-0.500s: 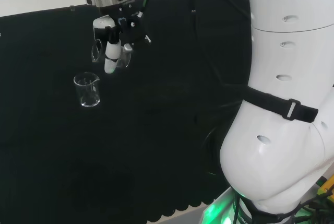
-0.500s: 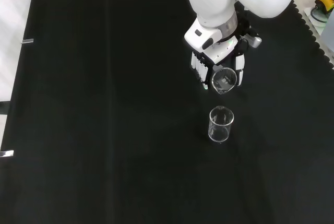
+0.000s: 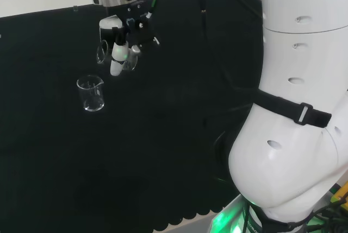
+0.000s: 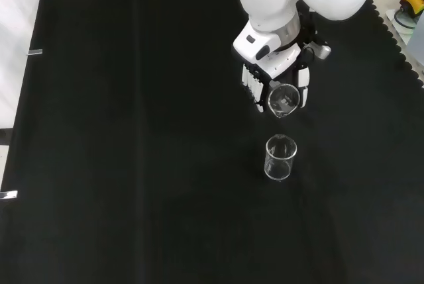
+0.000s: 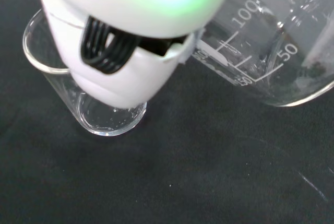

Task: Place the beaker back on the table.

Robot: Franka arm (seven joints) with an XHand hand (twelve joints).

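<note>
Hand point(image 4: 278, 82) slightly raised, tilted beaker point(image 4: 283, 100) between curled fingers point(image 4: 252, 91), above cloth point(image 4: 132, 165)

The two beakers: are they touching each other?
Apart. The front view shows black cloth between the held beaker in the robot hand and the standing beaker.

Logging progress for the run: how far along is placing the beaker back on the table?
Done: nothing yet set down. In hand: the black and white hand is curled round a clear glass beaker, tilted and held above the black cloth. A second clear beaker stands upright on the cloth nearby. Left: level the held beaker, lower it, release.
</note>
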